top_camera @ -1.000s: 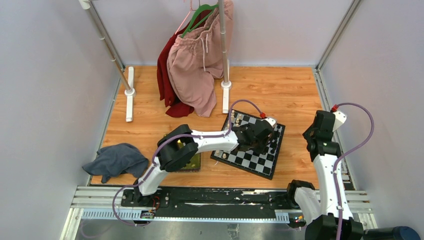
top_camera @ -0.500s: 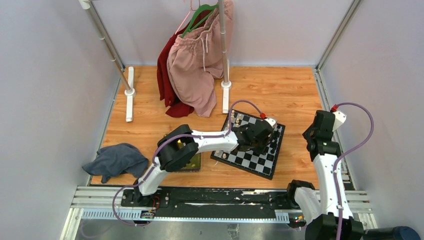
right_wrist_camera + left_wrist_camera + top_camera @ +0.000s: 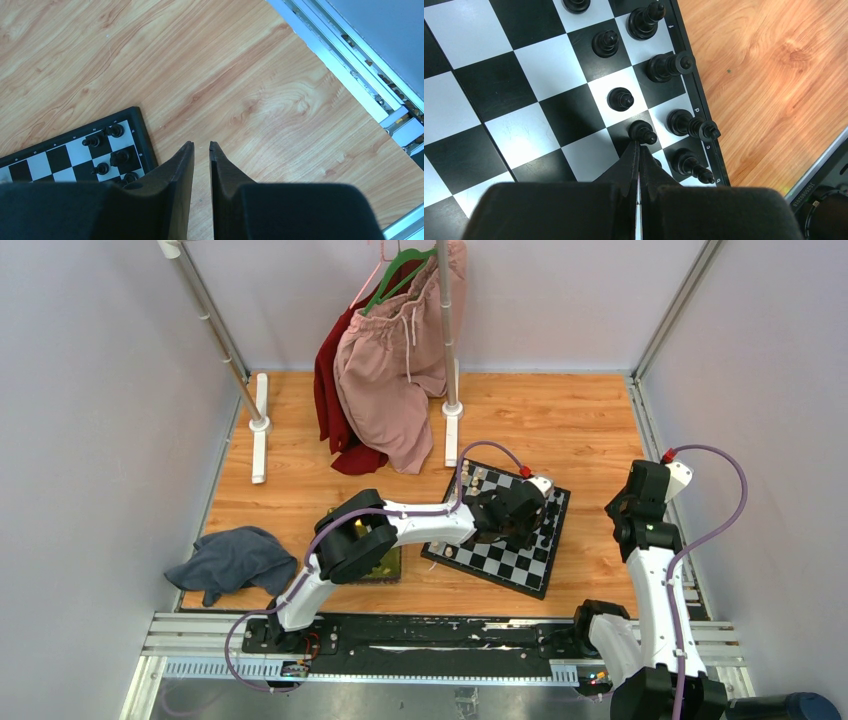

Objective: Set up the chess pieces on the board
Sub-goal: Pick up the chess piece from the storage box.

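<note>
The board (image 3: 500, 562) lies tilted on the wooden floor, right of centre. My left gripper (image 3: 516, 524) hovers over its right side. In the left wrist view it (image 3: 639, 146) is shut with nothing between the tips, which end just in front of a black pawn (image 3: 642, 132). More black chess pieces stand along the board's edge: a pawn (image 3: 620, 98), another pawn (image 3: 605, 43) and taller figures (image 3: 669, 65) (image 3: 692, 125). My right gripper (image 3: 201, 145) is a little open and empty above bare wood, off the board's corner (image 3: 137, 135).
A yellow-green tray (image 3: 388, 566) lies partly under the left arm. A grey cloth (image 3: 232, 560) sits at the left. A clothes rack with pink and red garments (image 3: 390, 390) stands at the back. Pale pieces (image 3: 478, 478) line the board's far left edge. Metal rails (image 3: 350, 65) border the floor.
The left gripper has shifted slightly over the board's right side. The right arm has not moved.
</note>
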Available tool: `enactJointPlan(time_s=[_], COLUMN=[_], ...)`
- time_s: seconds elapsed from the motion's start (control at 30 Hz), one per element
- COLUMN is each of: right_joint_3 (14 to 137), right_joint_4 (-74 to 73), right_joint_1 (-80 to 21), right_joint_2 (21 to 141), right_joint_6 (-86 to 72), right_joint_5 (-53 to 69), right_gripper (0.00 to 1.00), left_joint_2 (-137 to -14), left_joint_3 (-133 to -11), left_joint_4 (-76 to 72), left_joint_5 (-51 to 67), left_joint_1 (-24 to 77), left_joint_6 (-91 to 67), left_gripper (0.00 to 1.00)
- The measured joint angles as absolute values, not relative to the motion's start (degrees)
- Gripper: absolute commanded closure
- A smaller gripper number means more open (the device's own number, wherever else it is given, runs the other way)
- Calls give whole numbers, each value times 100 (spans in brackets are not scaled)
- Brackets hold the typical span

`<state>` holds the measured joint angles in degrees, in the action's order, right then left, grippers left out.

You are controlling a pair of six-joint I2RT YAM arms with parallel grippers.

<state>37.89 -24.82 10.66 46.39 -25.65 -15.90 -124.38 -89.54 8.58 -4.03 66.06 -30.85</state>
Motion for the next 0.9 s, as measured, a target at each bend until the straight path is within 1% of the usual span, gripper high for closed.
enactJointPlan(time_s=[0.9], right_joint_3=[3789], right_joint_4=[-2484], right_joint_1=[1066], right_joint_2=[4595], right_joint_6=[-2565], right_joint_5=[-1551], right_gripper=[78], left_joint_2=[-12234], left_joint_3=[-8556], left_joint_4=[585], left_joint_5=[-405], left_joint_1=[6606], left_joint_6=[-3089], left_gripper=[100])
